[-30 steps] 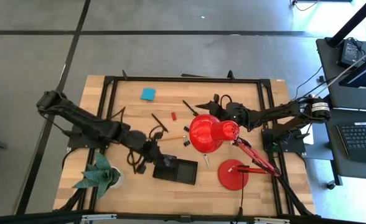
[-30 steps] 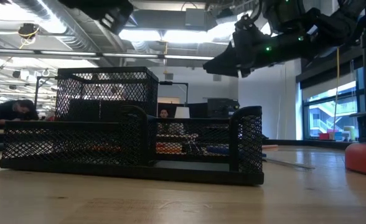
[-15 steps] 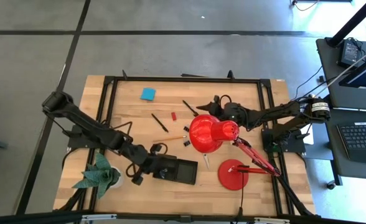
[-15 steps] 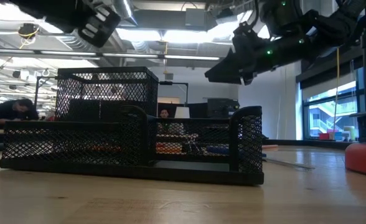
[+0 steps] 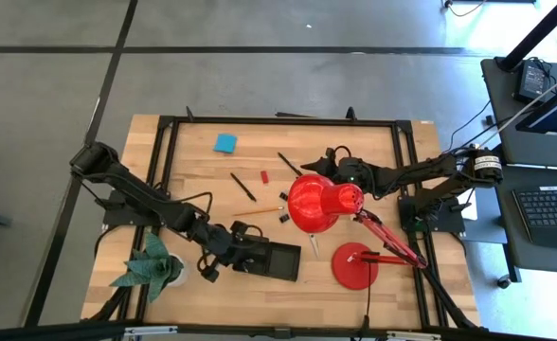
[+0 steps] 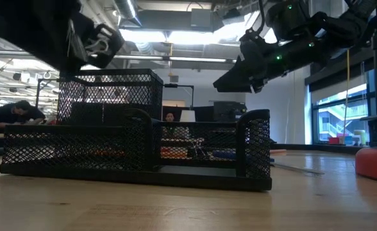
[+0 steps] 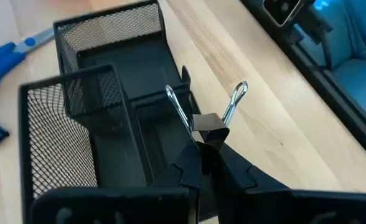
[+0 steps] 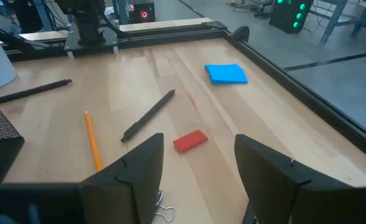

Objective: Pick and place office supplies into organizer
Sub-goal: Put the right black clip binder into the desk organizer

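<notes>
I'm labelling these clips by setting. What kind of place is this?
Probably a robotics lab or workshop in an open-plan industrial room: a wooden table ringed by a black frame, bare ceiling ducts, and a side desk with a keyboard.

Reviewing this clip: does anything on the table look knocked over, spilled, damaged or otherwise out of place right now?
Nothing stands out. The organizer sits flat; the left gripper holds a black binder clip over it. The pens, pencil, red piece and blue pad lie loose, simply not yet sorted.
</notes>
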{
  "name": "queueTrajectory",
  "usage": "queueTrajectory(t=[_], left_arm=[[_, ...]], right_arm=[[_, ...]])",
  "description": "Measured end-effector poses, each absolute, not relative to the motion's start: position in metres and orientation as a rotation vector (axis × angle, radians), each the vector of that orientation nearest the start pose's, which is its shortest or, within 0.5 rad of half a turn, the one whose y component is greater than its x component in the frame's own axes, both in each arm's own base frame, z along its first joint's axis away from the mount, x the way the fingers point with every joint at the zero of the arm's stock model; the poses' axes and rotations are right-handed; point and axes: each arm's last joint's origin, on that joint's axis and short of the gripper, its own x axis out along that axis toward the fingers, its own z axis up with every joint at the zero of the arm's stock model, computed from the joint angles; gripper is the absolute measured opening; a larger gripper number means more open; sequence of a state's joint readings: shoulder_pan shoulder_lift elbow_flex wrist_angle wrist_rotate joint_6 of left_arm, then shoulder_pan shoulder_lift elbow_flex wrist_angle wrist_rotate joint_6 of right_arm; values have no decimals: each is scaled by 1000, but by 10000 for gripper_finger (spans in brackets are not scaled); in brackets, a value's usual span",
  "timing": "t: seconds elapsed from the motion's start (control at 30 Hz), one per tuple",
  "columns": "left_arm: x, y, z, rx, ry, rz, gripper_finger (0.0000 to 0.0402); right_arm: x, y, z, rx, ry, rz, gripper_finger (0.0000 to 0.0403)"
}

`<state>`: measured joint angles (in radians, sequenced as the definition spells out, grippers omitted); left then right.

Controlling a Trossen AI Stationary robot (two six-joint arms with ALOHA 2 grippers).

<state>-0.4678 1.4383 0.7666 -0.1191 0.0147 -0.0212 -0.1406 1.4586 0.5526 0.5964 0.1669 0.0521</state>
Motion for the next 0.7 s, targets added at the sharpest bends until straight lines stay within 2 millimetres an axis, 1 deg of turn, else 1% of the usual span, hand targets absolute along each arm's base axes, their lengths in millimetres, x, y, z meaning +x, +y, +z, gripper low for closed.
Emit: queueTrajectory(t=[0.3,0.57,0.7], left_arm=[[258,-131,169,150,863,-427,12],[260,-131,168,125,869,-414,13],[259,-132,168,123,872,-417,23]], right_arm=[[277,-44,181,47,303,-313,200],[277,-44,181,48,302,-313,200],[277,-44,181,48,302,-313,200]])
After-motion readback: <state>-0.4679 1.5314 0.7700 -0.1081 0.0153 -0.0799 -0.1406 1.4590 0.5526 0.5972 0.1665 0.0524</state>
